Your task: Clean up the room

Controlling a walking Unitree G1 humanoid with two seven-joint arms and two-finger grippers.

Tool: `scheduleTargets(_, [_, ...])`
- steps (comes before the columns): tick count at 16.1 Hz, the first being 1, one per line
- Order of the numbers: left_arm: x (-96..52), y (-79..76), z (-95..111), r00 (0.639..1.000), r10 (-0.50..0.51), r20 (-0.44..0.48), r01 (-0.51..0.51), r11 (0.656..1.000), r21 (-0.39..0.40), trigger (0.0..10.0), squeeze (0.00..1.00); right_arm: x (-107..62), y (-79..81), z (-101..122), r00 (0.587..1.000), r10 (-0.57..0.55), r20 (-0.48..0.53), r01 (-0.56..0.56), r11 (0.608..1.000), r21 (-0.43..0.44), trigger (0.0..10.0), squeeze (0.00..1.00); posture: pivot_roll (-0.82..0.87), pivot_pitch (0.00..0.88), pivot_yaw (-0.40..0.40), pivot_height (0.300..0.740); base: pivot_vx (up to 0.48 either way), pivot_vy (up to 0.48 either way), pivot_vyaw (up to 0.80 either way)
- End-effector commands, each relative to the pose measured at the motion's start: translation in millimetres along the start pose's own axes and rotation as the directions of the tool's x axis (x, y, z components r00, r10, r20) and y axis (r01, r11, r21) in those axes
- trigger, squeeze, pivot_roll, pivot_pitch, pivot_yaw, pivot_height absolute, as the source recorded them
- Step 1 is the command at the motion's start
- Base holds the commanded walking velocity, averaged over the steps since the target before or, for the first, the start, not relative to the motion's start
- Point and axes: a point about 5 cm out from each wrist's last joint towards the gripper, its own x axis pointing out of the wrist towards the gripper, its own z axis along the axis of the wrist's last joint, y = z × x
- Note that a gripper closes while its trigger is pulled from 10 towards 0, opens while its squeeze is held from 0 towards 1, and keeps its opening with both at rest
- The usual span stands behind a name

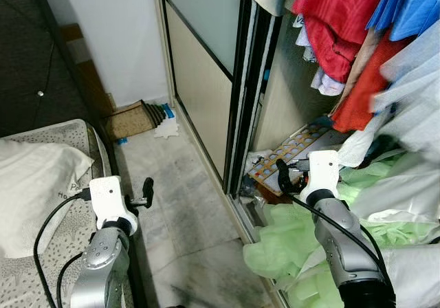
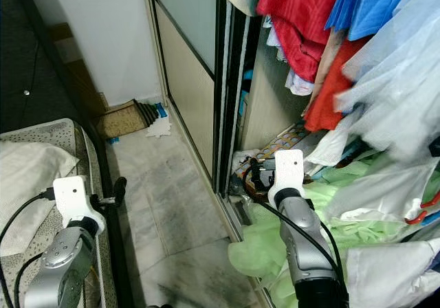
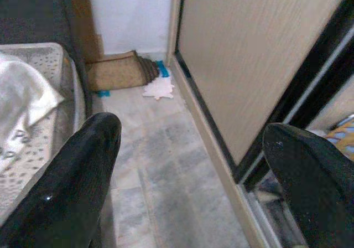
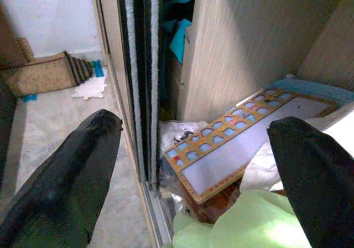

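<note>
The right gripper [image 4: 193, 165] has its jaws spread wide and empty, held low at the open wardrobe, its silver arm raised and reaching forward. Just ahead of the jaws lies a wooden shape board [image 4: 243, 132], tilted on clutter on the wardrobe floor, with pale green cloth [image 1: 289, 243] below the wrist and hanging clothes [image 1: 344, 26] above. The sliding door [image 1: 199, 81] stands beside it. The left gripper [image 3: 193, 165], equally wide and empty, hovers over the marble floor [image 3: 160, 154] beside the mattress [image 1: 48, 253]; a white rag [image 3: 159, 87] lies far ahead.

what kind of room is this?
Likely a bedroom: bed with pillow on the left, open sliding wardrobe with hanging clothes on the right. Both grippers open, empty.
</note>
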Motion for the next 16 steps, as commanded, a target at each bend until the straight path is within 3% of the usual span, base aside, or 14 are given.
scheduleTargets(1, [3.4,-2.9,6.2,0.999,0.028,0.030,-0.031,0.996,0.082,10.0,1.00,0.4,2.4,0.9,1.000,0.012,0.010,-0.012,1.000,-0.010,10.0,0.00,0.07,0.093,-0.009,0.740,0.000,0.000,0.00])
scheduleTargets(2, [4.3,-2.3,4.7,0.999,0.048,0.011,-0.049,0.994,0.093,10.0,1.00,0.3,3.1,2.0,1.000,0.014,0.018,-0.014,1.000,-0.004,10.0,0.00,0.07,0.093,-0.009,0.740,0.000,0.000,0.00])
scheduleTargets(3, [4.2,-2.9,4.2,0.999,0.041,0.003,-0.041,0.996,0.076,10.0,0.33,0.3,4.4,2.3,1.000,0.021,0.018,-0.021,1.000,0.000,10.0,0.00,0.07,0.095,-0.008,0.740,0.000,0.000,0.00])
scheduleTargets(4, [3.3,-3.9,4.0,0.999,0.033,0.009,-0.034,0.997,0.074,10.0,0.00,0.3,7.0,4.2,0.999,0.043,0.032,-0.041,0.998,-0.039,10.0,0.00,0.07,0.095,-0.008,0.740,0.000,0.000,0.00])
scheduleTargets(6, [2.1,-1.6,1.6,0.998,0.055,-0.004,-0.055,0.997,0.047,10.0,0.00,0.3,8.6,5.3,0.998,0.054,0.037,-0.051,0.996,-0.069,10.0,0.00,0.06,0.098,-0.008,0.740,0.000,0.000,0.00])
scheduleTargets(9, [1.2,-0.2,0.7,0.999,0.049,-0.008,-0.049,0.999,0.002,10.0,0.00,-0.2,9.3,4.2,0.998,0.055,0.036,-0.053,0.997,-0.061,10.0,0.00,0.06,0.105,-0.006,0.740,0.000,0.000,0.80])
scheduleTargets(16, [0.8,-8.1,2.9,1.000,-0.010,0.005,0.010,0.999,0.033,10.0,0.00,-1.0,12.5,5.1,0.997,0.069,0.045,-0.066,0.996,-0.062,10.0,0.00,0.06,0.112,-0.005,0.740,0.000,0.000,0.80])
